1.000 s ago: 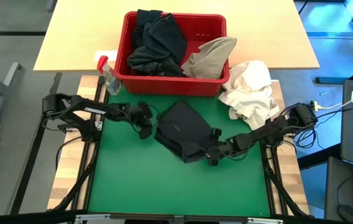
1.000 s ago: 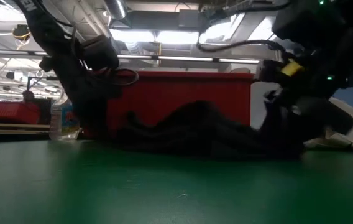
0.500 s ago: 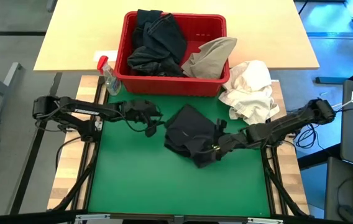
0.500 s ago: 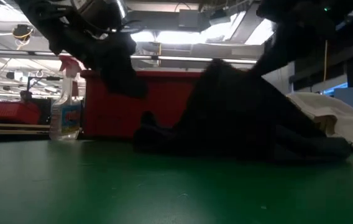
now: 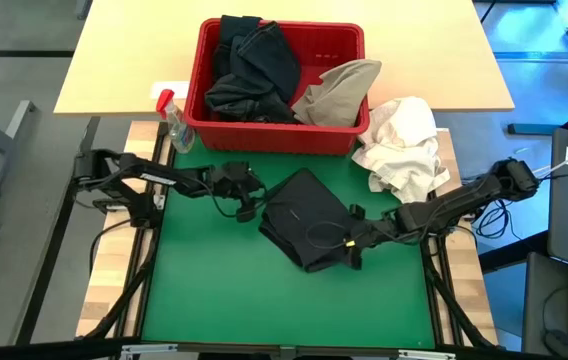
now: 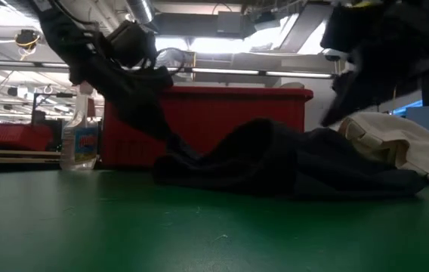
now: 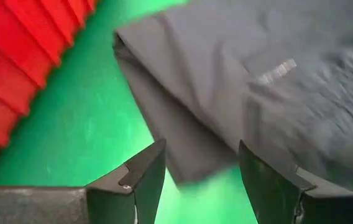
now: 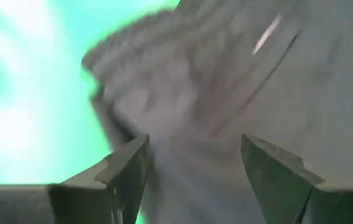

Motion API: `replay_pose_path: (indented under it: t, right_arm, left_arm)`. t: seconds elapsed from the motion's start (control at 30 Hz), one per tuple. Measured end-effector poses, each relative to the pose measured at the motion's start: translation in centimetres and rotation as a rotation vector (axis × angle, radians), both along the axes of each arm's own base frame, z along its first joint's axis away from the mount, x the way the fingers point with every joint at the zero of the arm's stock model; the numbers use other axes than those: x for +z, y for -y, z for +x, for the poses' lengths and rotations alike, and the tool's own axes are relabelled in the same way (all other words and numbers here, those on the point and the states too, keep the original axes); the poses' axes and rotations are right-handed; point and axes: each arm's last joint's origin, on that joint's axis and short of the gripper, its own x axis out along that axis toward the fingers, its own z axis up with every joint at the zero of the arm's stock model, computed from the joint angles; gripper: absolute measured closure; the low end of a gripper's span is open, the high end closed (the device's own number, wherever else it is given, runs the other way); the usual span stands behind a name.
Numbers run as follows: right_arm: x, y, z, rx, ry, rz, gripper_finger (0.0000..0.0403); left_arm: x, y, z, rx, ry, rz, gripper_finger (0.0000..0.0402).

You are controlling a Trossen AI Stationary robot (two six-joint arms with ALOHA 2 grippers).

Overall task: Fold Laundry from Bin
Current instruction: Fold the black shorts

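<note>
A dark charcoal garment lies crumpled on the green mat; it also shows in the low view. My left gripper is open at the garment's left edge, the edge just ahead of its fingertips. My right gripper is open over the garment's right edge and raised above it in the low view. The red bin stands at the mat's far edge, with dark garments and a khaki one draped over its rim.
A white cloth bundle lies on the table's far right corner, beside the bin. A clear spray bottle with a red top stands at the bin's left. Bare green mat shows along the near side.
The garment's right part rose into a peak under my right gripper half a second ago and has dropped back onto the mat, lying a little farther right. My right gripper now stands higher. My left gripper has crept toward the garment's left edge.
</note>
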Motion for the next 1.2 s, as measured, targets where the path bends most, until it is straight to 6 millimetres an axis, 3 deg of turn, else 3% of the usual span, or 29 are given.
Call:
replay_pose_path:
  t: [0.1, 0.2, 0.37, 0.6, 0.8, 0.93, 1.1, 1.2]
  right_arm:
    - [-0.8, 0.3, 0.9, -0.152, 0.072, -0.046, 0.0150]
    - [-3.3, 0.4, 0.8, -0.213, -0.003, -0.029, 0.0150]
    - [-6.4, 0.4, -0.1, -0.154, -0.205, -0.075, 0.0150]
    - [-6.4, 2.9, 0.3, 0.030, -0.324, -0.436, 0.0150]
    - [-5.1, 6.2, 1.4, 0.166, -0.358, -0.664, 0.0150]
    - [-1.5, 6.5, 1.7, 0.142, -0.391, -0.705, 0.0150]
    - [2.4, 4.9, 1.4, 0.163, -0.199, -0.399, 0.0150]
    - [3.3, 3.3, 1.8, 0.202, -0.040, -0.193, 0.0150]
  left_arm:
    - [-1.4, -0.6, 0.6, 0.009, 0.006, -0.037, 0.0207]
    - [-3.0, -0.8, 0.7, 0.040, -0.037, -0.084, 0.0207]
    - [-4.1, 0.2, 0.1, 0.060, -0.155, -0.197, 0.0207]
    - [-4.2, 3.6, -0.4, 0.114, -0.265, -0.446, 0.0207]
    - [-3.2, 5.1, -0.7, 0.077, -0.255, -0.401, 0.0207]
    - [-1.2, 5.0, -2.1, 0.072, -0.252, -0.356, 0.0207]
    - [2.4, 5.2, -3.4, 0.003, -0.154, -0.278, 0.0207]
    - [4.1, 5.8, -3.5, -0.096, -0.051, -0.219, 0.0207]
